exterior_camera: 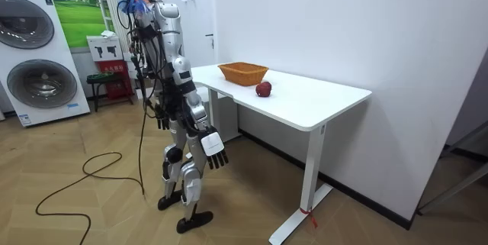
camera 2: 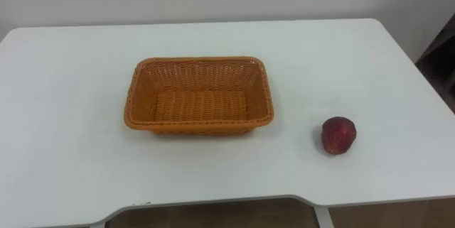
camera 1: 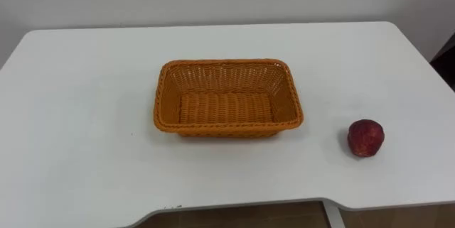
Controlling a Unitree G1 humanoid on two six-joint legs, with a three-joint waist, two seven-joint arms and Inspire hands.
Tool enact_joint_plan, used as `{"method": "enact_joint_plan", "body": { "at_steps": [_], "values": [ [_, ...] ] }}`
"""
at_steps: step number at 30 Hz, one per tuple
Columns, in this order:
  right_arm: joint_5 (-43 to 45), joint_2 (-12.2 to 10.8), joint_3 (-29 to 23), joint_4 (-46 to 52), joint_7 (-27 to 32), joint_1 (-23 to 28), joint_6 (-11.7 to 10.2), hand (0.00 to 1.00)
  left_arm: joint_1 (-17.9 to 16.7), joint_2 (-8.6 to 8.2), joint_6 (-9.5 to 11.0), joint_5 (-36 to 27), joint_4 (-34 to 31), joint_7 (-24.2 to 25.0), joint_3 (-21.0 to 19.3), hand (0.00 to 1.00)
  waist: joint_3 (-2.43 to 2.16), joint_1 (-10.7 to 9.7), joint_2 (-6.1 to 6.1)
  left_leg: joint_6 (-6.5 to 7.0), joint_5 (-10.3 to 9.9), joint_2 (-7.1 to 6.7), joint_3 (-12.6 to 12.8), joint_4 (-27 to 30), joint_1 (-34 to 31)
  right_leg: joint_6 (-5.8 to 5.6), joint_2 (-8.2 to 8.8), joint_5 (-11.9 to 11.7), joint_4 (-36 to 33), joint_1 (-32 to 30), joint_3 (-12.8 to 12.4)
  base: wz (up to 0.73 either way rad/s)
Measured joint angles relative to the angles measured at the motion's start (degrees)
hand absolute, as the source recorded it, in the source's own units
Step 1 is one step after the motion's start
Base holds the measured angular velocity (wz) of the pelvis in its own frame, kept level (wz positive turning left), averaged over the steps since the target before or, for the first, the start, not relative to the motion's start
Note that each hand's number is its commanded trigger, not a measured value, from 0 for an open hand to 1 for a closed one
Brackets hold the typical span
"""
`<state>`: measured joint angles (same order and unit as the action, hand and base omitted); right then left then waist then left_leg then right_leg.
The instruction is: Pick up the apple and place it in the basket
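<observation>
A dark red apple (camera 1: 365, 138) lies on the white table (camera 1: 78, 114), toward its front right, apart from the basket. An orange wicker basket (camera 1: 226, 64) stands empty in the middle of the table, to the left of the apple. In the room view I stand upright a step back from the table's long front edge, facing it, with both arms hanging down. My right hand (exterior_camera: 213, 146) hangs open at hip height, well short of the apple (exterior_camera: 264, 88). My left hand (exterior_camera: 162, 117) hangs on my far side, mostly hidden by my body.
A white wall runs behind the table's far edge. Washing machines (exterior_camera: 34, 54) and a small stool (exterior_camera: 101, 82) stand behind me at the room view's left. Wooden floor surrounds the table.
</observation>
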<state>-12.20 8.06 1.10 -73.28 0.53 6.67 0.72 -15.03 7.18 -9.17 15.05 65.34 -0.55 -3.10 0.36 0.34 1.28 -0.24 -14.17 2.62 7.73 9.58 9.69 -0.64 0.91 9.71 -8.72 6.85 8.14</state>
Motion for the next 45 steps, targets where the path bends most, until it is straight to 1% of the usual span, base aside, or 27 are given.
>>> {"method": "enact_joint_plan", "body": {
  "at_steps": [8,12,15,16,17,18,19,20,21,22,23,26,27,28,30,31,32,33,34,35,36,38,40,41,42,44,45],
  "values": [
    [-1.6,0.0,0.4,-0.1,0.8,0.0,0.0,0.0,0.3,0.0,0.0,0.0,0.0,0.0,-0.1,0.0,-0.01,0.3,-0.03,0.0,0.0,0.01,0.0,-0.1,0.0,0.0,-0.04,0.0,0.0,-0.1,-0.1,0.0],
    [-5.8,-0.1,-0.6,-0.3,3.0,0.1,0.1,0.0,0.7,-0.07,0.6,-1.1,1.1,-0.4,-0.8,0.0,-0.08,0.1,-0.34,-0.02,-0.2,0.09,0.1,0.0,0.1,0.0,-0.11,0.0,0.0,0.0,-0.1,0.0],
    [-15.4,-0.3,-7.2,0.5,6.6,0.1,0.1,0.0,0.4,0.0,1.1,-2.1,1.3,-1.6,-2.6,0.0,-0.04,-0.4,-0.57,-0.01,-0.2,0.05,0.1,-0.1,0.6,-0.05,-0.07,0.0,-0.1,0.4,-0.1,0.0],
    [-16.7,-0.3,-8.4,1.0,7.4,0.1,0.1,0.0,0.5,0.01,1.2,-2.1,1.2,-1.8,-3.0,0.0,-0.03,-0.6,-0.57,-0.01,-0.2,0.03,0.1,0.0,0.6,-0.07,-0.05,0.0,-0.2,0.3,-0.1,0.0],
    [-19.5,-0.4,-12.1,3.2,9.0,0.1,0.2,0.0,0.3,-0.03,1.8,-2.1,1.0,-2.1,-4.2,0.0,-0.05,-1.3,-0.49,-0.01,-0.2,-0.01,0.2,-0.1,0.5,-0.1,0.01,0.1,-0.3,0.0,-0.1,0.0],
    [-21.8,-0.4,-14.3,5.3,9.8,0.3,0.4,0.0,0.0,-0.09,2.2,-2.2,0.8,-2.2,-5.0,0.0,-0.09,-1.9,-0.34,-0.01,-0.2,-0.04,0.2,-0.1,0.5,-0.15,0.06,0.1,-0.4,0.0,-0.1,-0.03],
    [-26.8,-0.3,-19.0,9.8,11.8,0.6,0.2,0.0,-0.8,-0.11,2.7,-2.2,0.0,-2.4,-6.9,0.0,0.03,-2.6,-0.59,0.04,-0.2,-0.1,0.3,-0.1,0.6,-0.19,0.06,0.1,-0.5,0.0,-0.2,-0.05],
    [-31.3,-0.2,-22.3,13.1,14.1,0.4,-0.9,0.0,-1.5,0.25,3.6,-2.2,-0.5,-3.0,-8.4,0.0,0.01,-3.5,-0.58,0.07,-0.2,-0.11,0.4,0.0,0.7,-0.2,0.09,0.2,-0.5,0.1,-0.2,-0.09],
    [-35.4,0.3,-24.3,14.9,16.2,0.1,-2.3,0.0,-1.6,0.76,4.6,-2.8,-0.6,-3.8,-9.7,0.0,0.06,-4.0,-0.47,0.07,-0.2,-0.1,0.7,-0.1,0.8,-0.19,0.11,0.3,-1.0,0.0,-0.3,-0.04],
    [-36.9,0.6,-25.4,15.8,17.3,0.0,-2.7,0.0,-1.6,1.01,5.0,-3.3,-0.6,-4.2,-10.2,0.0,0.04,-4.3,-0.37,0.07,-0.2,-0.11,0.7,-0.1,0.9,-0.21,0.12,0.4,-1.1,0.0,-0.3,-0.03],
    [-39.0,0.8,-27.9,17.7,19.5,-0.3,-3.2,0.0,-1.8,1.31,5.9,-3.7,-0.7,-4.7,-11.5,0.0,-0.03,-4.6,-0.25,0.07,-0.2,-0.13,0.7,-0.1,1.0,-0.21,0.1,0.5,-1.3,0.0,-0.6,0.0],
    [-41.6,1.4,-32.0,20.7,24.6,-1.6,-5.3,0.0,-2.0,1.28,6.7,-4.1,-0.9,-5.6,-12.7,0.0,-0.15,-4.7,-0.2,0.08,-0.2,-0.13,1.6,-0.1,0.8,-0.2,0.03,0.7,-2.1,-1.1,-1.7,-0.14],
    [-41.9,1.5,-32.5,21.2,25.6,-1.7,-5.4,0.0,-2.1,1.23,6.7,-4.0,-1.1,-5.6,-12.7,0.0,-0.23,-4.7,-0.07,0.08,-0.2,-0.14,1.7,-0.1,0.7,-0.21,0.04,0.7,-2.1,-1.2,-1.7,-0.15],
    [-42.7,1.4,-33.6,23.1,28.2,-1.8,-5.6,0.0,-2.2,1.15,6.7,-3.6,-1.2,-5.6,-12.7,0.0,-0.34,-4.7,0.07,0.09,-0.2,-0.19,1.7,0.0,0.4,-0.21,0.07,0.7,-2.3,-1.6,-1.7,-0.05],
    [-43.0,1.7,-36.5,25.3,33.1,-2.1,-6.1,0.0,-2.4,1.21,6.7,-3.6,-1.3,-5.6,-13.0,0.0,-0.47,-4.8,0.22,0.1,-0.2,-0.25,1.7,0.1,0.0,-0.23,0.13,0.7,-2.3,-1.9,-1.7,0.0],
    [-43.0,1.7,-37.1,26.3,34.5,-2.1,-6.2,0.0,-2.5,1.2,6.7,-3.6,-1.3,-5.6,-13.0,0.0,-0.47,-4.8,0.25,0.1,-0.2,-0.27,1.7,0.1,0.0,-0.23,0.14,0.7,-2.4,-2.0,-1.7,0.0],
    [-42.7,1.7,-37.8,29.1,37.5,-2.1,-6.3,0.0,-2.8,1.2,6.7,-3.6,-1.3,-5.6,-13.0,0.0,-0.45,-4.8,0.26,0.1,-0.2,-0.28,1.8,0.1,-0.2,-0.28,0.18,0.7,-2.8,-2.2,-1.7,-0.04],
    [-42.1,1.9,-38.0,32.6,40.2,-2.2,-6.5,0.0,-3.0,1.2,6.7,-3.6,-1.6,-5.6,-13.0,0.0,-0.44,-4.8,0.31,0.11,-0.2,-0.32,1.9,0.1,-0.3,-0.28,0.24,0.9,-3.2,-2.4,-1.8,-0.06],
    [-41.8,2.0,-38.1,34.3,41.4,-2.3,-6.8,0.0,-3.1,1.2,6.7,-3.6,-1.8,-5.5,-13.0,0.0,-0.44,-4.8,0.3,0.11,-0.2,-0.32,2.0,0.1,-0.4,-0.28,0.23,0.9,-3.3,-2.5,-1.9,-0.04],
    [-40.5,2.4,-38.0,37.1,43.4,-2.9,-7.6,0.0,-3.1,1.22,6.7,-3.6,-2.0,-5.5,-12.9,0.0,-0.43,-4.8,0.32,0.12,-0.2,-0.32,2.0,0.1,-0.6,-0.28,0.24,0.9,-3.5,-2.8,-1.9,0.0],
    [-38.4,3.0,-37.2,39.3,45.2,-3.6,-8.4,0.0,-3.0,1.21,6.7,-3.4,-2.3,-5.4,-12.9,0.0,-0.37,-4.6,0.4,0.12,-0.2,-0.32,2.0,0.2,-0.7,-0.27,0.25,0.9,-3.6,-3.0,-1.9,0.0],
    [-34.4,3.3,-36.0,43.6,47.7,-4.2,-9.2,0.0,-3.0,1.26,7.0,-3.1,-2.5,-5.4,-12.7,0.0,-0.35,-4.5,0.5,0.17,-0.2,-0.32,2.0,0.2,-0.9,-0.26,0.23,0.9,-3.4,-3.1,-1.9,0.02],
    [-30.5,3.8,-35.3,47.5,50.2,-4.5,-9.6,0.0,-3.1,1.39,7.0,-3.2,-2.4,-5.5,-12.1,0.0,-0.35,-4.3,0.5,0.17,-0.1,-0.32,1.5,0.3,-0.8,-0.27,0.25,0.9,-2.9,-3.0,-1.5,0.08],
    [-27.2,4.2,-34.1,49.8,51.8,-4.5,-9.7,0.0,-3.1,1.56,7.1,-3.2,-2.4,-5.6,-11.2,0.0,-0.34,-3.8,0.55,0.17,-0.1,-0.32,1.5,0.3,-1.0,-0.27,0.24,0.9,-3.0,-3.2,-1.5,0.05],
    [-25.1,4.3,-33.6,51.0,52.4,-4.5,-9.9,0.0,-3.1,1.55,7.1,-3.2,-2.4,-5.6,-11.0,0.0,-0.33,-3.6,0.55,0.16,-0.1,-0.31,1.5,0.3,-1.1,-0.26,0.22,0.9,-3.0,-3.4,-1.5,0.0],
    [-17.7,4.3,-31.9,55.1,53.4,-4.1,-10.7,0.0,-3.1,1.48,7.1,-3.1,-2.4,-5.6,-9.9,0.0,-0.28,-3.2,0.62,0.16,-0.1,-0.29,1.4,0.9,-2.2,-0.25,0.2,0.8,-3.0,-4.1,-1.5,0.02],
    [-16.3,4.3,-31.6,55.8,53.5,-4.1,-10.8,0.0,-3.1,1.48,7.1,-3.1,-2.4,-5.6,-9.9,0.0,-0.22,-3.0,0.72,0.16,-0.1,-0.29,1.3,0.9,-2.2,-0.25,0.21,0.8,-3.0,-4.2,-1.5,0.03]
  ]
}}
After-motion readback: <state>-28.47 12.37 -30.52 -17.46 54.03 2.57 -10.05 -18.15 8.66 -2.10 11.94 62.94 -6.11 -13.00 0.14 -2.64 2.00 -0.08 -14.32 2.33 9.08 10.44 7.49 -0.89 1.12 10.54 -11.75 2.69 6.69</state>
